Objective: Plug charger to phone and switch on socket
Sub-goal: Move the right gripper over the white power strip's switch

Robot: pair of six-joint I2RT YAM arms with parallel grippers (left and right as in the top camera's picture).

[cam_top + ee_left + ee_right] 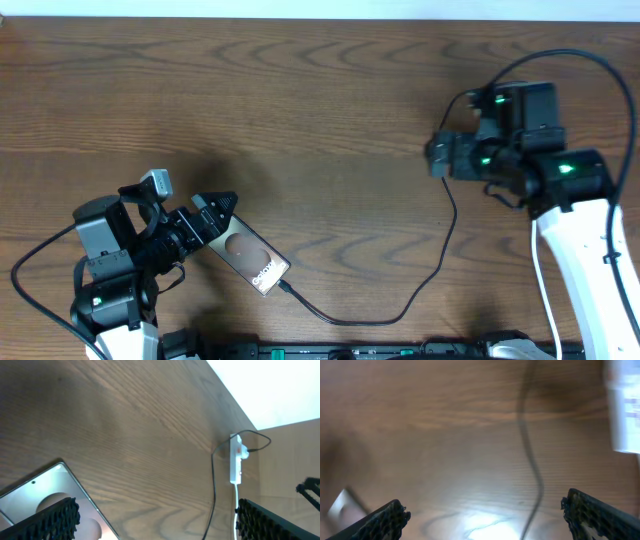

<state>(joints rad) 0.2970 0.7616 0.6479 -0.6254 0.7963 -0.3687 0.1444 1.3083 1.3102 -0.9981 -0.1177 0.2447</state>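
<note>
The phone (250, 258) lies on the wood table at the lower left, bronze back up with white lettering. Its corner also shows in the left wrist view (47, 492). The charger cable (440, 250) runs from the phone's near end, loops along the front and rises toward the right arm. My left gripper (215, 222) is open at the phone's far end, one finger over it (157, 510). My right gripper (440, 155) is open above the table, with the cable (532, 470) lying well below its fingers (482, 510). The white socket (236, 460) shows blurred at the right wrist view's edge (625, 410); the right arm hides it overhead.
The right arm's thick black cable (560, 60) arcs over the back right. A black rail (350, 352) runs along the table's front edge. The socket's white cord (236, 497) leads toward the front.
</note>
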